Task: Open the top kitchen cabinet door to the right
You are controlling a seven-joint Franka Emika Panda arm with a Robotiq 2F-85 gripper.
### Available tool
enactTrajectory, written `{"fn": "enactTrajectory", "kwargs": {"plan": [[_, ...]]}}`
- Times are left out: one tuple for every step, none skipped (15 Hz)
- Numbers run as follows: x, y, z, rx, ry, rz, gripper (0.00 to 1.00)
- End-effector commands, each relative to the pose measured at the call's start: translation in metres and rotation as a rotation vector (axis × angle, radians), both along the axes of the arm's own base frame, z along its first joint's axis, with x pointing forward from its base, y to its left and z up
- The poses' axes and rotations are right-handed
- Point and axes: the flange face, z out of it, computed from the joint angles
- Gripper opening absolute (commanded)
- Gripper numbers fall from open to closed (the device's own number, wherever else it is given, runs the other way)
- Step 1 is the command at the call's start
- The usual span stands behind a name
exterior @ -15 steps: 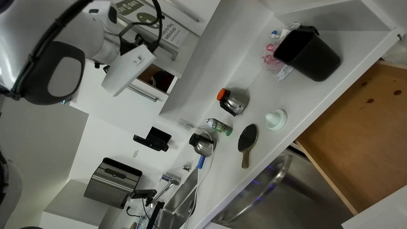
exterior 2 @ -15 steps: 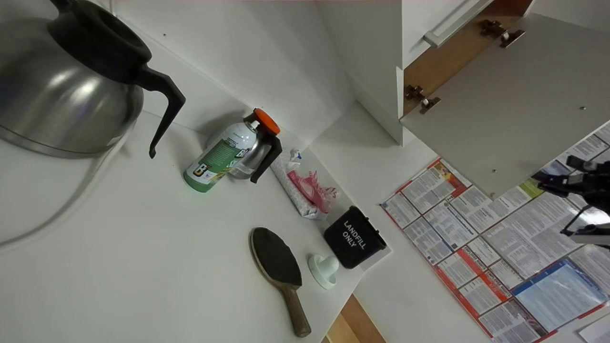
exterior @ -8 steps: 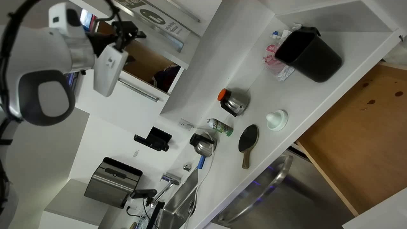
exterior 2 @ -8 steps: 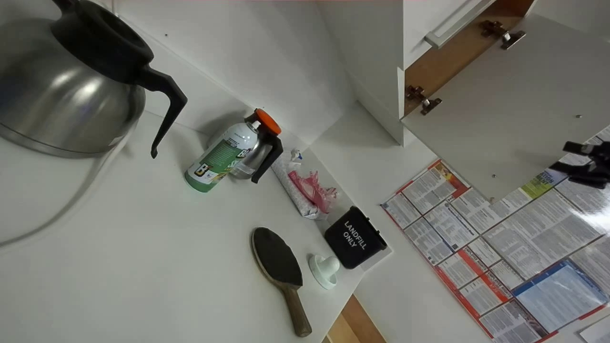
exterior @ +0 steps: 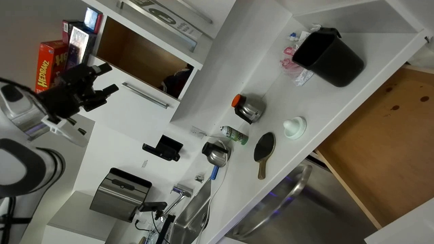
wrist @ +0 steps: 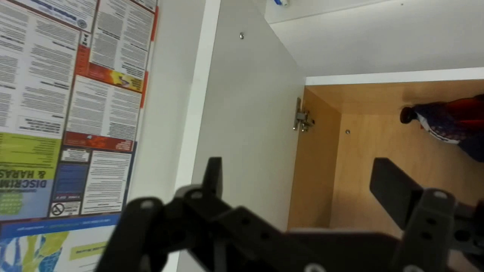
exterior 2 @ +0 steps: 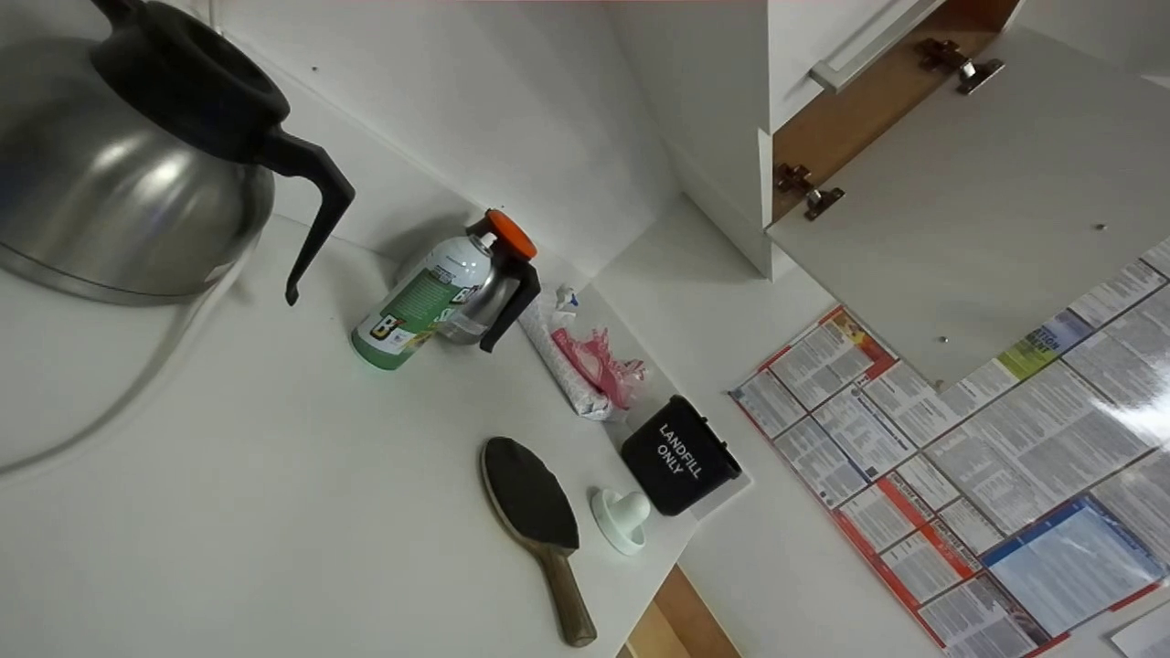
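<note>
Wrist view: cabinet door (wrist: 251, 109) beyond hand (wrist: 297, 172)

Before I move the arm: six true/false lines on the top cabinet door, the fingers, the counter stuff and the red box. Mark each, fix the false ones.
The top kitchen cabinet door stands open, its inner face showing in the wrist view. True.
The fingers are shut on that door. False: the fingers are spread, with nothing between them.
The black bin is labelled RECYCLING. False: the black bin reads LANDFILL ONLY.
The orange-lidded carafe is on the counter. True.
The dark-faced paddle is inside the black bin. False: the dark-faced paddle lies on the counter, apart from the black bin.
In an exterior view, a red box reads HEDBANZ. True.
</note>
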Motion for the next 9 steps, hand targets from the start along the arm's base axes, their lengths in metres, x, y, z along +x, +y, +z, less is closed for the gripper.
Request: {"fn": "enactTrajectory", "kwargs": {"plan": [[-0.026,0.016,-0.007,-0.023,0.044,-0.086,1.0],[-0.03,0.019,-0.009,-0.026,0.055,-0.098,1.0],[-0.033,0.021,-0.01,-0.03,0.066,-0.108,1.0],[-0.036,0.024,-0.011,-0.03,0.074,-0.113,1.0],[-0.037,0.026,-0.013,-0.032,0.082,-0.116,1.0],[-0.031,0.02,-0.006,-0.037,0.066,-0.103,1.0],[-0.033,0.022,-0.008,-0.039,0.071,-0.105,1.0],[-0.034,0.023,-0.008,-0.04,0.073,-0.103,1.0],[-0.034,0.023,-0.009,-0.04,0.073,-0.102,1.0]]}}
